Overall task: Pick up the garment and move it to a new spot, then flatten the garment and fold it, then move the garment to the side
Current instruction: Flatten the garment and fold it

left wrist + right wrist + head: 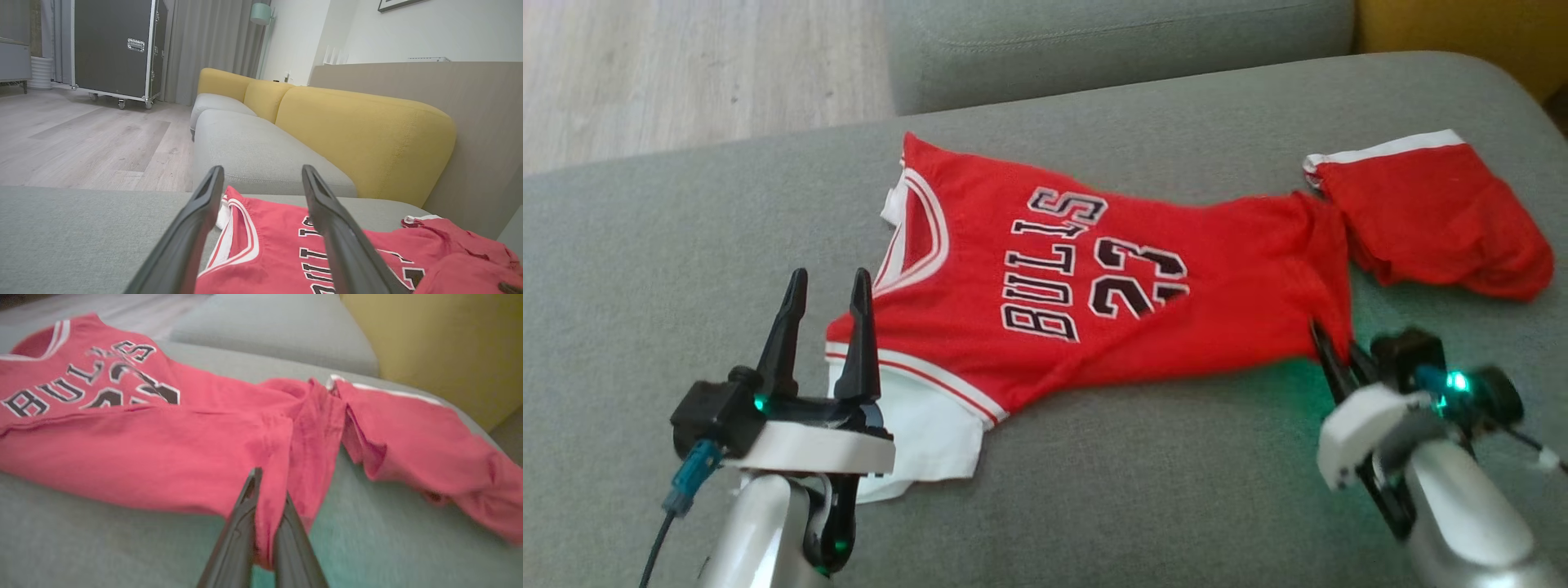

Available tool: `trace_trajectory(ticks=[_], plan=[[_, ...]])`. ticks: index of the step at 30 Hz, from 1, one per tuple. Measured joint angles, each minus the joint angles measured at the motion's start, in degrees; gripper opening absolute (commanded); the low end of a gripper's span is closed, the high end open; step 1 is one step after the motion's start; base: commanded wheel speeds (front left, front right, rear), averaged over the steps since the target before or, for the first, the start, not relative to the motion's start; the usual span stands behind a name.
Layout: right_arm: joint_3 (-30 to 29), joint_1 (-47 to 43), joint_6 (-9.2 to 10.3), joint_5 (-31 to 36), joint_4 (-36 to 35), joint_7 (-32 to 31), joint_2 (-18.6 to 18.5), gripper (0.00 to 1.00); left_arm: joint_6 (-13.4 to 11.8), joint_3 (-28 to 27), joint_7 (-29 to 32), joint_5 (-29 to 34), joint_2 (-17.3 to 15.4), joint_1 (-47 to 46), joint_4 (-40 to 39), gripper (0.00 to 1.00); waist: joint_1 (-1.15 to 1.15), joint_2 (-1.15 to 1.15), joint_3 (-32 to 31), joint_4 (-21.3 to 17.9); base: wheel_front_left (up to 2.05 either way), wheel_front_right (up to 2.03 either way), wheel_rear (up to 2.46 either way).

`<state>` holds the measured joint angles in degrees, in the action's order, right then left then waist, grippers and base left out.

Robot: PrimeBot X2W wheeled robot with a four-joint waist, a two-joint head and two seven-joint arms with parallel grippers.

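Head overhead; wrists low, near jersey (1233, 278)

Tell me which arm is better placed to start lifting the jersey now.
Right. The right pincer is shut on a fold of the red jersey at its hem end, so it could probably lift at once; the left pincer stands open by the shoulder end, gripping nothing.

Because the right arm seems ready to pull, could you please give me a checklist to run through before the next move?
1. Right gripper shut on jersey hem: ok.
2. Left gripper gripping jersey: not ok, open and holding nothing.
3. Jersey lying flat: not ok, bunched near hem.
4. Second red garment apart from jersey: cannot tell.
5. Bare cushion free for moving: ok.
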<state>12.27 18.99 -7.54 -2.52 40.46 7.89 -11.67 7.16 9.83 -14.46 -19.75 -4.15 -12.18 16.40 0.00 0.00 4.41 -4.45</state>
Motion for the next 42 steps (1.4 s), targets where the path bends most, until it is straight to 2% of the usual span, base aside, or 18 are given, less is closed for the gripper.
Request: trace_trajectory(ticks=[4, 8, 11, 15, 19, 24, 33, 42], plan=[[-3.23, -3.52, 0.0, 1.35, -1.74, -2.7, 0.52, 1.0, 0.0, -0.01, 0.0, 0.05, -0.01, 0.43, 0.01, 1.0, 0.0, 0.0, -0.47, -0.33, 0.0, 0.0, 0.0], [-8.48, -5.34, 0.0, 2.04, -6.98, -2.59, 3.24, 1.0, 0.0, -0.03, 0.0, 0.07, -0.01, 0.76, 0.01, 1.0, 0.0, 0.0, -0.74, -0.24, 0.0, 0.0, 0.0], [-10.4, -5.28, 0.0, 1.58, -11.9, 0.0, 5.58, 1.0, 0.0, 0.01, 0.0, 0.08, 0.0, 0.76, 0.01, 1.0, 0.0, 0.0, -0.72, 0.16, 0.0, 0.0, 0.0], [-10.15, -5.19, 0.0, -1.0, -17.28, 4.05, 7.15, 1.0, 0.0, 0.05, 0.0, 0.08, -0.01, 0.76, 0.0, 1.0, 0.01, 0.0, -0.45, 0.8, 0.0, 0.0, 0.0], [-10.55, -5.13, 0.0, -3.7, -19.19, 5.67, 7.91, 1.0, 0.0, 0.6, 0.0, 0.07, -0.01, 0.76, 0.02, 1.0, 0.0, 0.0, -0.29, 1.81, 0.0, 0.0, 0.0], [-11.85, -5.31, 0.0, -4.04, -16.58, 5.81, 8.48, 1.0, 0.01, 1.2, 0.0, 0.07, -0.02, 0.75, 0.05, 1.0, 0.01, 0.0, 0.48, 3.29, 0.0, 0.0, 0.0], [-19.19, 4.48, 0.01, -3.65, -1.44, -7.16, 8.7, 1.0, 0.01, 3.03, 0.0, 0.07, -0.05, -0.43, 0.83, 1.0, 0.01, 0.0, 3.77, 5.62, 0.0, 0.0, 0.0], [-21.57, 9.15, 0.0, -1.89, 8.49, -11.95, 8.68, 1.0, 0.42, 4.01, 0.0, -0.04, -0.03, -1.71, 1.87, 1.0, 0.01, 0.0, 4.99, 7.42, 0.0, 0.0, 0.0]])
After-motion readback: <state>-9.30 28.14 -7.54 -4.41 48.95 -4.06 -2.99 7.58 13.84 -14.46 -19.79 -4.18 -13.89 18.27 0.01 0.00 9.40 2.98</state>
